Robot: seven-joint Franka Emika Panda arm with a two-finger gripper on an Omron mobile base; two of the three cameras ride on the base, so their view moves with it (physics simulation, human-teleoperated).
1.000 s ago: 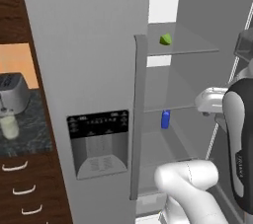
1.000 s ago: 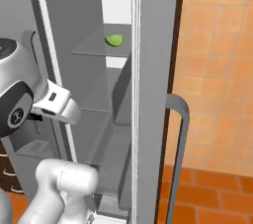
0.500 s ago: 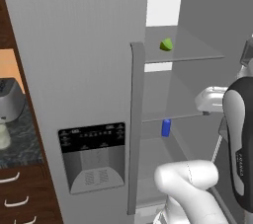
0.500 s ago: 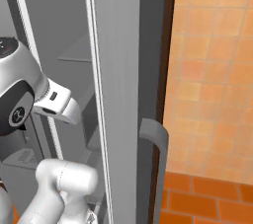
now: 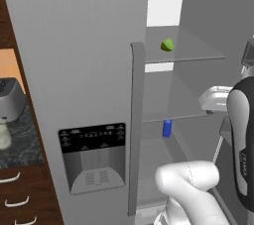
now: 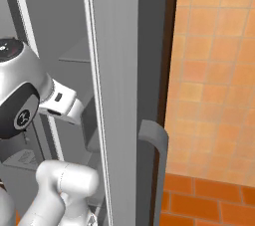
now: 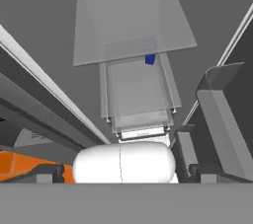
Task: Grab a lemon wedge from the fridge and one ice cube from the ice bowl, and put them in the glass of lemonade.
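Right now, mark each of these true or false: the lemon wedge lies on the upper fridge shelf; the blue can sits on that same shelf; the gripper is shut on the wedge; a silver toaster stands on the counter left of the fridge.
1. The lemon wedge lies on the upper glass shelf of the open fridge. True.
2. The blue can shares that shelf. False: it stands on the shelf below.
3. The gripper is shut on the wedge. False: it is open and holds nothing; the wedge rests untouched.
4. A silver toaster stands on the counter left of the fridge. True.
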